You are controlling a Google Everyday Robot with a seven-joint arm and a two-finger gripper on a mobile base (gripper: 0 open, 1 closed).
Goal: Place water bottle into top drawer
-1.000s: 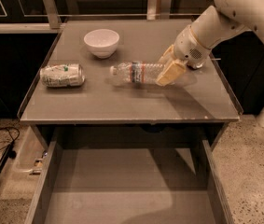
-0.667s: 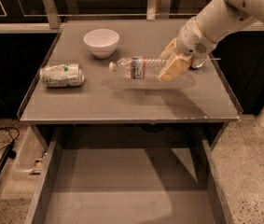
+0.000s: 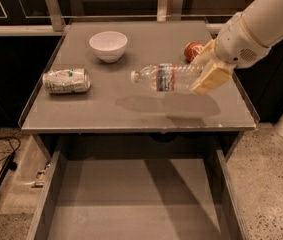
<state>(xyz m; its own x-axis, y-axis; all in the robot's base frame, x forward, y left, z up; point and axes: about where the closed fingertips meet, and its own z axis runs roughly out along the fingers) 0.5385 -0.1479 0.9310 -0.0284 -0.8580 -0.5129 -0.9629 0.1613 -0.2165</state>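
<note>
Raised higher than a moment ago, the small clear ribbed plastic water bottle (image 3: 167, 77) is hanging sideways above the grey bench (image 3: 81, 109). I am gripping its base end with my hand (image 3: 202, 68), fingers clamped around it. The wide shallow grey top drawer (image 3: 131, 199) is standing open below.

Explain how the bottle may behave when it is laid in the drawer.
The bottle, held sideways by its base in the gripper above the table, looks clear and probably empty, so likely light. Its round ribbed body may roll on the flat drawer bottom. Thin plastic may dent under a hard squeeze.
</note>
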